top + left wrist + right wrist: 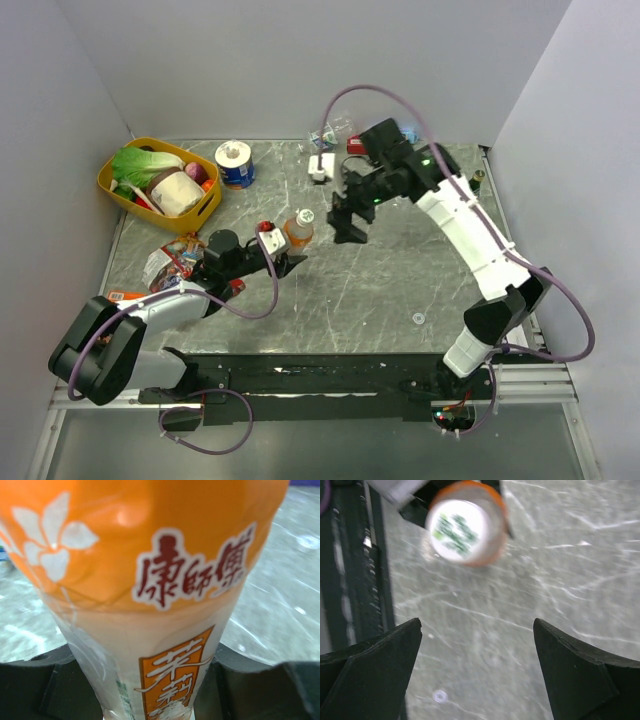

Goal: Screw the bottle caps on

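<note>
The orange drink bottle (298, 230) is held upright above the grey table, left of centre. My left gripper (284, 256) is shut on its lower body; in the left wrist view the bottle (150, 580) fills the frame, with a dark finger (50, 680) on each side. A white cap with green print (457, 529) sits on the bottle's neck. My right gripper (346, 218) is open and empty, hovering just right of the bottle top; the right wrist view shows it (476, 630) over bare table. The clear water bottle (332, 133) lies at the back edge.
A yellow basket (118, 190) of vegetables stands at the back left, with a white-topped can (235, 163) beside it. A snack packet (172, 262) lies next to the left arm. A small white ring (417, 318) lies on the table front right.
</note>
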Tool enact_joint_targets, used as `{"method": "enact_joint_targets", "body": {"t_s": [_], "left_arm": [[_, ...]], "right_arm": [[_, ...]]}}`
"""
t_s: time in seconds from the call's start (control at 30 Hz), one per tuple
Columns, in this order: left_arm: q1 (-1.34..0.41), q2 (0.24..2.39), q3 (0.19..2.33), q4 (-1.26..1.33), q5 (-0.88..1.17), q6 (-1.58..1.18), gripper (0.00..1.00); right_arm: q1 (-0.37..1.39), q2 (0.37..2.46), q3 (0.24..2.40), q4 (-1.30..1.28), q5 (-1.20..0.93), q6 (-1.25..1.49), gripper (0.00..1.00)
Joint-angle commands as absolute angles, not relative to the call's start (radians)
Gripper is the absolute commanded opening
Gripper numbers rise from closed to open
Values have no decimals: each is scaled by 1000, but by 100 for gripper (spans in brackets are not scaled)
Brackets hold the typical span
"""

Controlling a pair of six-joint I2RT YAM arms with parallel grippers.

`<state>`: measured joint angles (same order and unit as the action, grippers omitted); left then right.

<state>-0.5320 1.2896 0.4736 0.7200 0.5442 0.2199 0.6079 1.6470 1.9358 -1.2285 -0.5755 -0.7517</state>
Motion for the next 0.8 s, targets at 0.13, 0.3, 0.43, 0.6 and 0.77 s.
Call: {"method": "enact_joint_targets", "body": {"t_s": [0.13, 0.3, 0.43, 0.6, 0.77], "left_arm": [[-535, 1295, 511, 480, 908, 450, 1], [-538, 1341, 572, 259, 1014, 629, 1], [-543, 1364, 597, 209, 1032, 673, 1], [-551, 1377, 607, 195, 1034, 698, 1], [-555, 1391, 624, 186, 1035, 706, 1]], "right_arm": [[629, 1450, 1962, -1395, -615, -1422, 91], [701, 1364, 1836, -1408, -675, -1707, 84], [744, 1410, 1874, -1520, -703, -1831, 81], [795, 1457, 1876, -1537, -713, -1862, 78], [827, 1514, 1904, -1572, -689, -1842, 74]]}}
